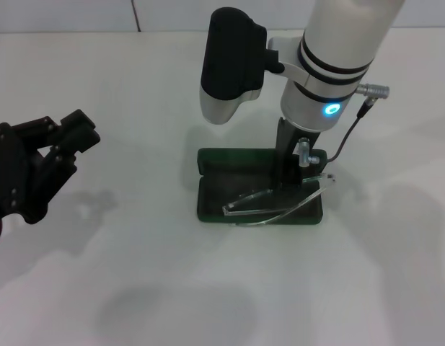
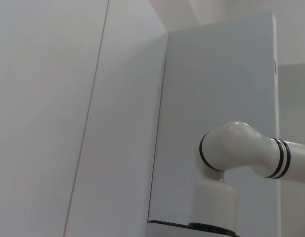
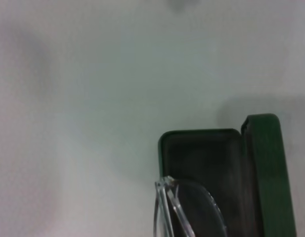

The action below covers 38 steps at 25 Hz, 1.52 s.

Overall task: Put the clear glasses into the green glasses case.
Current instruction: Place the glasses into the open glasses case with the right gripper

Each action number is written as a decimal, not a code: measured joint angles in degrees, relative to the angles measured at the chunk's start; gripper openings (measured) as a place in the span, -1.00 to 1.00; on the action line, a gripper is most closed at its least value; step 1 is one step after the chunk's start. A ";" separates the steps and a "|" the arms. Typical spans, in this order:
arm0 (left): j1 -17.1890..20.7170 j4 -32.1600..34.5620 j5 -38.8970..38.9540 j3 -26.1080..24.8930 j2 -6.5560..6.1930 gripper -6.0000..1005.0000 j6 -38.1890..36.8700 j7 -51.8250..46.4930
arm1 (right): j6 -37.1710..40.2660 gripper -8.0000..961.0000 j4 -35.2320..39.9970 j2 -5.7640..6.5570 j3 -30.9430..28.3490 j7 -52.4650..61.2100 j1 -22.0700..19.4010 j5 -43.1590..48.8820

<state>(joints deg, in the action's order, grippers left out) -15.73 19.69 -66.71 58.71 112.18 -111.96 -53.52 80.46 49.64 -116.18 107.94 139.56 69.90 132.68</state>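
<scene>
White table (image 1: 135,288); green glasses case (image 1: 229,162) open mid-table. Right gripper (image 1: 298,169) closed on clear glasses (image 1: 276,202), held over the tray. Placing step; next likely lower, release. Left gripper (image 1: 60,148) parked left, jaws nearly shut, empty.

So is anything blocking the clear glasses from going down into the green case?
Nothing visible. The green glasses case lies open, and the clear glasses sit over its tray, under the right gripper. The left gripper is off to the side.
</scene>
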 joint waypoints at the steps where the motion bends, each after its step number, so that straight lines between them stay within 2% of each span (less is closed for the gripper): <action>1: 0.00 0.00 0.00 0.00 0.01 -0.72 0.02 0.00 | 0.22 -0.68 0.00 0.00 0.03 -0.02 -0.01 -0.14; 38: 0.00 -0.44 0.00 0.00 0.14 -0.72 0.08 0.09 | 0.16 -0.69 -0.06 0.00 2.58 0.01 -1.14 -0.94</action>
<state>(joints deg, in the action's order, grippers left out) -15.73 19.25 -66.71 58.71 112.32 -111.88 -53.43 80.62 49.58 -116.19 110.51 139.57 68.76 131.74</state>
